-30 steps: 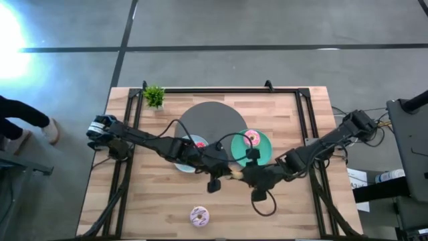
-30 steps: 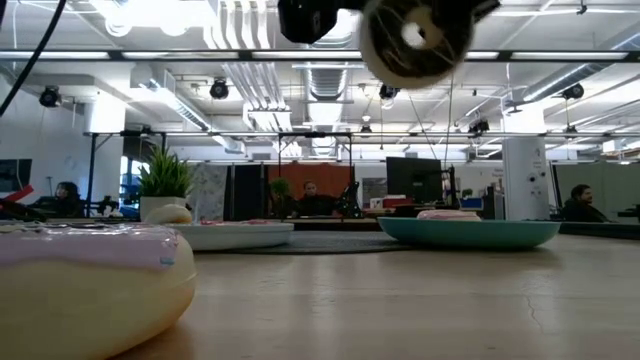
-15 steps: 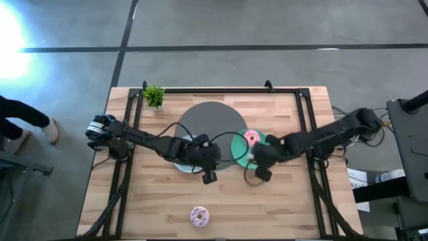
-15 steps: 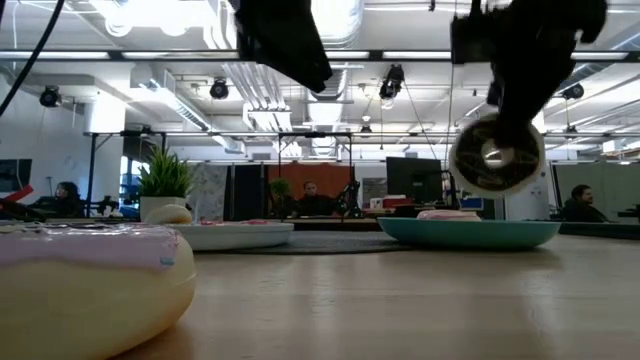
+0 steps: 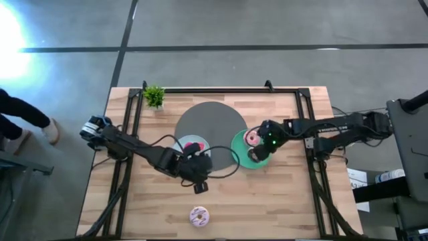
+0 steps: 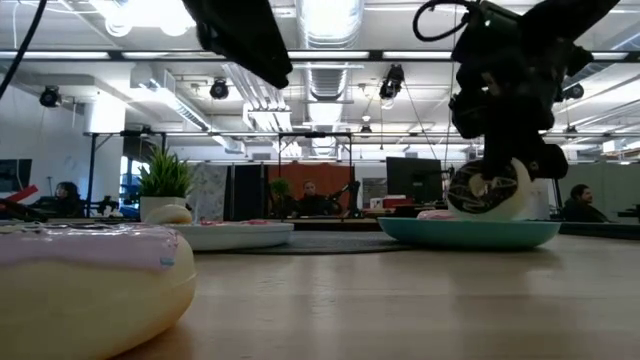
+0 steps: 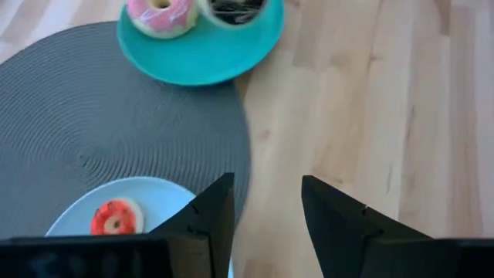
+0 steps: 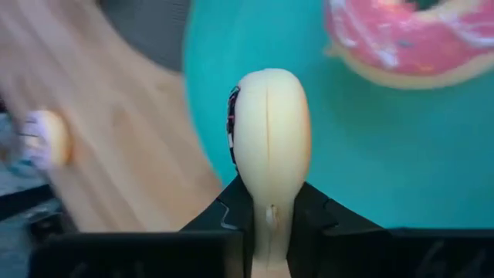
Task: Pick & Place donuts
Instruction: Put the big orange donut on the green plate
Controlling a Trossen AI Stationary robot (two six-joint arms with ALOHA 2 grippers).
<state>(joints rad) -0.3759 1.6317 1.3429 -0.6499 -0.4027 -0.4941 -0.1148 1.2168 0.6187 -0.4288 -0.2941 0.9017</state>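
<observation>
**Right gripper holds donut on edge at green plate; left gripper empty**

The right gripper point(image 8: 266, 212) is over the green plate point(image 5: 241, 152), its jaws clamped on a cream-bottomed donut point(image 8: 266, 147) held on edge. In the low view this held donut point(image 6: 487, 190) sits at the plate's point(image 6: 470, 232) surface; whether it touches cannot be told. A pink donut point(image 5: 252, 138) lies flat on the same plate, just beside the gripper point(image 5: 262, 152).

The left gripper point(image 7: 266, 208) hangs above bare wood near the edge of the grey disc point(image 7: 93, 116), jaws spread at a moderate gap with nothing between them. In the high view it is point(image 5: 198, 184) just beside the light blue plate point(image 5: 179, 146), which carries a small red-pink donut point(image 7: 113, 218).

A white-purple sprinkled donut point(image 5: 199, 215) lies alone on the table point(image 5: 281, 207) near its front edge, well apart from both plates. It fills the near left of the low view point(image 6: 90, 285).

A small potted plant point(image 5: 154, 96) stands at the table's far left corner.
</observation>
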